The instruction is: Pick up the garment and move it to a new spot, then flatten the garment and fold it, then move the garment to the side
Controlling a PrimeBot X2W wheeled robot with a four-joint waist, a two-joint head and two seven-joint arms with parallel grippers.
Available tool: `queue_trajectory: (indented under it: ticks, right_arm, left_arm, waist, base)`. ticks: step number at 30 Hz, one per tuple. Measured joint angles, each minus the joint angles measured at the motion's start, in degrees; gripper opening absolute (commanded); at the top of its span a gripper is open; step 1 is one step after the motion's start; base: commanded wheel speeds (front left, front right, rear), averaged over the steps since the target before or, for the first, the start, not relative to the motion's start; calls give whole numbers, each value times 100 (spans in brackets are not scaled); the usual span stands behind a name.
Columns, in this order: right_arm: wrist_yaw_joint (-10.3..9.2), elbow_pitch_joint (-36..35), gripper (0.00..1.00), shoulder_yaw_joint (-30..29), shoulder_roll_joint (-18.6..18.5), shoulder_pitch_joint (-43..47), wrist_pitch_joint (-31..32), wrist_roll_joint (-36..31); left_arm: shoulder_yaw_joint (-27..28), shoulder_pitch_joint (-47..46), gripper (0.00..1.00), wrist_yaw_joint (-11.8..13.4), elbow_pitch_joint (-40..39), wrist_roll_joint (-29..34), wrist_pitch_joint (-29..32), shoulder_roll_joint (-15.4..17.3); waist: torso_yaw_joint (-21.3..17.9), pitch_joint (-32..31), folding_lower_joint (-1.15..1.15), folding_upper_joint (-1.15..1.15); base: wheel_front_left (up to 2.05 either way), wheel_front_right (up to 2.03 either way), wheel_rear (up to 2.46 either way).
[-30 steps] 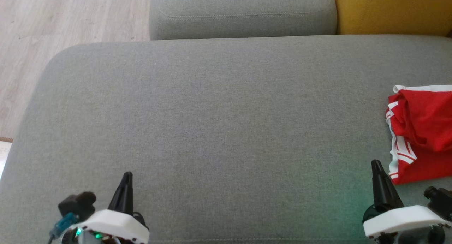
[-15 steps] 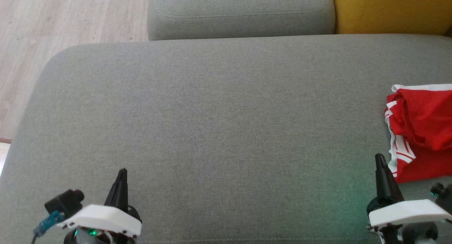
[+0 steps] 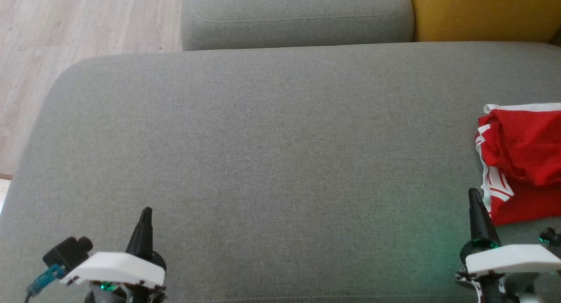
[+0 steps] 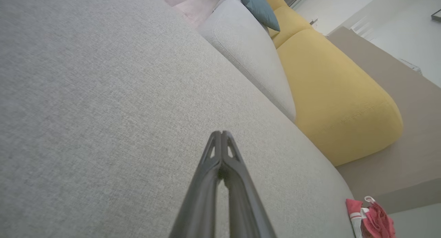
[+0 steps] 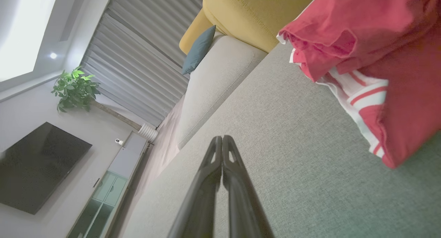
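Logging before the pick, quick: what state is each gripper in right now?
Left gripper: shut, holding nothing.
Right gripper: shut, holding nothing; the garment lies close by.

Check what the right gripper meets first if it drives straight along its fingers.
The right gripper, shut, points low along the grey seat cushion, so likely that first, else the grey back cushion beyond. The red garment lies just right of that line, not touching. Depth unclear.

No legible text anywhere
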Motion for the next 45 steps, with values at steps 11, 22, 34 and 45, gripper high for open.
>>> queue_trajectory:
  ticks: [11,22,34,45]
  right_arm:
    - [0,143,0,-44,-5,-88,56,717]
    - [0,263,0,-109,-11,-282,110,1427]
    - [0,386,0,-163,-15,-363,179,2198]
    - [0,523,0,-210,-19,-542,236,2909]
  left_arm:
    - [153,-118,0,-107,55,-736,175,-24]
    - [293,-210,0,-209,79,-1477,345,-53]
    - [479,-318,0,-333,113,-2281,504,-94]
    - [641,-363,0,-459,132,-3018,694,-151]
  waist:
    - [-31,-1,0,0]
    - [-62,-2,0,0]
    - [-95,-3,0,0]
    - [-126,-4,0,0]
  base:
    - [0,0,0]
    - [0,0,0]
    - [0,0,0]
    - [0,0,0]
